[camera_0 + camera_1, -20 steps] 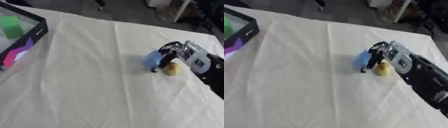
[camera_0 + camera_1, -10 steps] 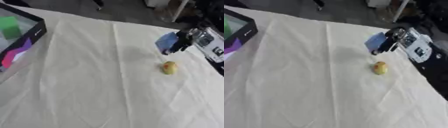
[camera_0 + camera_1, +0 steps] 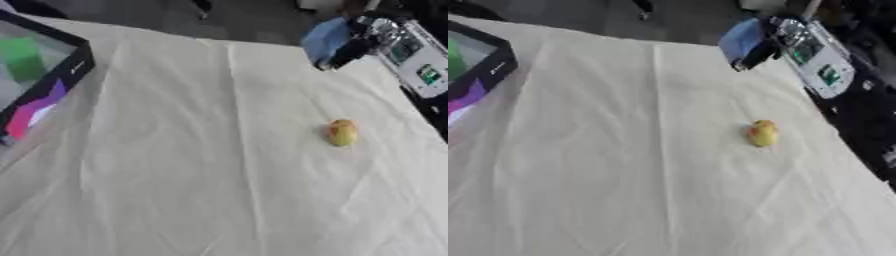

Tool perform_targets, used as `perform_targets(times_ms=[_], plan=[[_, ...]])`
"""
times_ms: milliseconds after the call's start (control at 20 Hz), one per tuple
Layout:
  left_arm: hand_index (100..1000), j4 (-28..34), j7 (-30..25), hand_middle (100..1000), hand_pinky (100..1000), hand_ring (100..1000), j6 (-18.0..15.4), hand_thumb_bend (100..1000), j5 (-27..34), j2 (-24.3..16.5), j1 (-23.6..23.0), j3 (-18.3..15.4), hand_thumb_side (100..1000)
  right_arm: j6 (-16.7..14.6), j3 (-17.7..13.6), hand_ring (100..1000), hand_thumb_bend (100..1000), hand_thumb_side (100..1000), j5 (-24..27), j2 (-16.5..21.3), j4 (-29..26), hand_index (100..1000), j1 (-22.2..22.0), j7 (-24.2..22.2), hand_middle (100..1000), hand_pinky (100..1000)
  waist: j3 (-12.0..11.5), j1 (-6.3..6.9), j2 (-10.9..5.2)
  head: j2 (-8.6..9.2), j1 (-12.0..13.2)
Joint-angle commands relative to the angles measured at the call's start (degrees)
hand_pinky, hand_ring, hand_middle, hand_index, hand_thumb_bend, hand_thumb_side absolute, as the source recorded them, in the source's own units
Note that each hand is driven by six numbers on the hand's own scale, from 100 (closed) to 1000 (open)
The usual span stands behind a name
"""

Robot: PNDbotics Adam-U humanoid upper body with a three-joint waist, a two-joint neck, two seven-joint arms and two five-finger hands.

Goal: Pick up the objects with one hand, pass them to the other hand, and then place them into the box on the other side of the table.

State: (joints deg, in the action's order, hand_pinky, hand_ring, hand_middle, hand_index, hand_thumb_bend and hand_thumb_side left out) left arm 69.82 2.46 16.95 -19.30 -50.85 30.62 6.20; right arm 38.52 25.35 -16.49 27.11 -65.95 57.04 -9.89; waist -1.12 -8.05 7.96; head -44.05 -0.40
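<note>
Now: blue object held up at one o'clock, yellow fruit alone on the cloth

Up at about one o'clock in the left eye view, the right hand point(image 3: 776, 42) reaches in from the upper right corner with its dark fingers curled round a blue object point(image 3: 326, 36). What the blue object is cannot be made out; it shows only as a soft blue shape with a rounded edge. It sits above the far edge of the table, over the line where the cloth meets the dark floor behind. The arm behind the hand is black with a pale grey panel that carries a small green mark.

A small yellow fruit point(image 3: 342, 132), reddish on one side, lies on the cream tablecloth point(image 3: 219, 175) at about three o'clock, well apart from the hand and the blue object. Nothing touches it. The cloth is creased, with one long fold running from twelve o'clock down toward six.

At about ten o'clock, on the left edge, stands a black-rimmed box point(image 3: 77, 67). Inside it a green block point(image 3: 24, 60) shows near the top, and a pink and purple shape point(image 3: 35, 112) shows on the box's outer side.

The left hand shows in neither view.
</note>
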Motion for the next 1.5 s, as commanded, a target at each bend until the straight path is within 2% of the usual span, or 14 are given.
perform_targets(times_ms=[50, 550, 700, 1050, 1200, 1500], plan=[[751, 3.0, -0.6, 666, 909, 737, -0.6, 100, 0.8, -1.9, 0.4, 0.0, 430, -1.9, -0.5, 561, 100, 100, -2.4, -2.2, 1.4, 502, 2.1, 0.2, 453, 731, -0.3, 2.1, 0.16, -0.07, 0.0], [765, 10.1, -3.3, 669, 906, 734, -1.7, 100, 3.0, -1.5, -0.2, 1.5, 409, -8.3, -0.1, 558, 100, 100, -7.8, -12.1, 6.7, 499, 4.7, 0.3, 457, 722, -2.6, 3.85, 0.92, -0.07, 0.6], [783, 12.9, -4.9, 678, 906, 734, -2.6, 100, 3.7, -1.5, -0.3, 2.2, 377, -9.9, -0.1, 550, 100, 100, -10.0, -14.4, 7.5, 494, 5.2, 1.0, 454, 719, -3.7, 4.33, 1.02, -0.07, 0.7], [805, 21.0, -11.7, 686, 905, 734, -5.3, 134, 6.5, -1.6, -0.8, 4.6, 271, -12.7, -0.1, 532, 100, 100, -14.1, -18.3, 8.1, 482, 5.8, 3.5, 444, 702, -5.1, 4.96, 1.29, -0.07, 0.9], [815, 24.1, -15.1, 694, 906, 740, -6.1, 169, 7.2, -1.4, -0.5, 6.2, 276, -14.2, 0.3, 526, 100, 100, -15.4, -19.7, 8.1, 477, 6.1, 3.0, 441, 701, -5.2, 5.01, 1.25, -0.07, 1.0], [820, 28.5, -19.4, 711, 909, 748, -6.1, 184, 7.1, -0.4, 1.2, 8.8, 294, -16.6, 0.6, 519, 100, 100, -17.8, -22.7, 8.4, 475, 6.2, 2.0, 438, 695, -5.6, 5.29, 1.24, -0.07, 1.2]])
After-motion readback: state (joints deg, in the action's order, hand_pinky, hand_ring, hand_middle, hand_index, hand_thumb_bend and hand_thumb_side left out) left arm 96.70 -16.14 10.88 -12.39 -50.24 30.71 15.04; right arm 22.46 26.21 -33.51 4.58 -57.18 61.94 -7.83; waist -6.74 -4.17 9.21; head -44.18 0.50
